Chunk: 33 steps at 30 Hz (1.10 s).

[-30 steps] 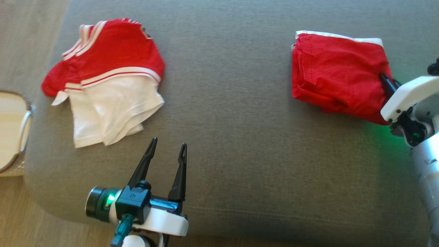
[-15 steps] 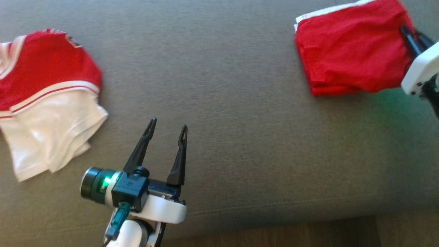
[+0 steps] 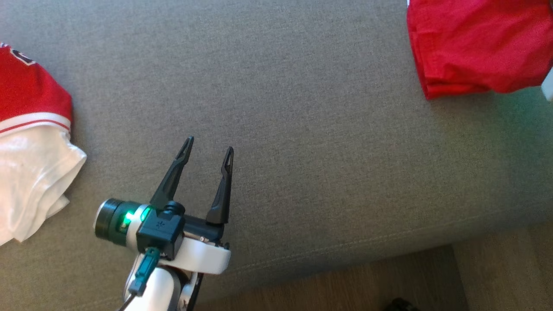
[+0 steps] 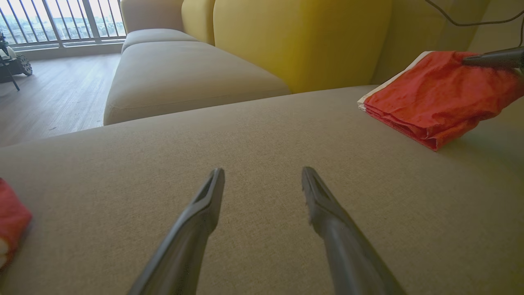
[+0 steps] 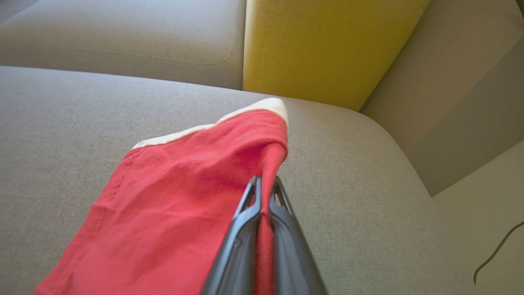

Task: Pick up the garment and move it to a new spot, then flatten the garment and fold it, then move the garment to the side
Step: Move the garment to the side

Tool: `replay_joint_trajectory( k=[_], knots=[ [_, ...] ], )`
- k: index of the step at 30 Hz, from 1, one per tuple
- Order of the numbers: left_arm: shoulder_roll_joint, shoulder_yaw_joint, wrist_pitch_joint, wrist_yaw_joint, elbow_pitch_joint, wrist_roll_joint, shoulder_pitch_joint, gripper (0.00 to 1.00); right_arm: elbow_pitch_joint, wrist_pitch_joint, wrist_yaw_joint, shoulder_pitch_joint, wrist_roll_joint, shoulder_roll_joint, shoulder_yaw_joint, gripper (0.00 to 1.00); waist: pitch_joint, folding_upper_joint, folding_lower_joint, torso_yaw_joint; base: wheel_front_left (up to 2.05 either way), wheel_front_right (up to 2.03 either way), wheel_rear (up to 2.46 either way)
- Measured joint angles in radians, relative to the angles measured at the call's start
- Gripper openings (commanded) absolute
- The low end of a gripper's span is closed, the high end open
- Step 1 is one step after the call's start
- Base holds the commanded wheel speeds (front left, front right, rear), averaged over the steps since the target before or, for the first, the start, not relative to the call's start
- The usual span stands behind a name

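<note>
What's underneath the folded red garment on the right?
The grey sofa cushion lies under the folded red garment, whose edge the right gripper pinches. Anything tucked beneath the fabric is hidden.

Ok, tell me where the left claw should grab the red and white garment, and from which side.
Probably the white hem corner of the red and white garment that juts toward the open left claw. Come in low across the grey cushion from the side facing the claw: the loose layers bunch there into a raised lip, easy to pinch.

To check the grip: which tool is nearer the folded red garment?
Right. The right tool is shut on the folded red garment; the left tool stands open, well apart.
</note>
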Motion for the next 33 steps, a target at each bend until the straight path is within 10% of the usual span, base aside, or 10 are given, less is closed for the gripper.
replay_joint_trajectory(
  k=[14, 15, 17, 33],
  knots=[
    [0.021, -0.004, 0.000, 0.000, -0.013, -0.001, -0.034, 1.00, -0.044, -0.059, 0.000, -0.002, -0.203, -0.029, -0.062, 0.04, 0.048, 0.0000, 0.0000, 0.004, 0.00, 0.00, 0.00],
    [0.022, -0.004, 0.000, 0.000, -0.013, -0.001, -0.034, 1.00, -0.046, -0.058, 0.000, -0.002, -0.220, -0.027, -0.076, 0.24, 0.049, 0.0000, 0.0000, 0.004, 0.00, 0.00, 0.00],
    [0.022, -0.004, 0.000, 0.000, -0.013, -0.001, -0.034, 1.00, -0.049, -0.056, 0.000, -0.001, -0.255, -0.023, -0.113, 1.00, 0.051, 0.0000, 0.0000, 0.003, 0.00, 0.00, 0.00],
    [0.004, 0.000, 0.000, 0.038, 0.011, -0.019, -0.002, 1.00, -0.258, -0.091, 0.000, 0.222, -0.422, 0.251, -0.174, 1.00, -0.092, 0.0000, -0.0001, 0.037, 0.00, 0.00, 0.00]
  ],
)
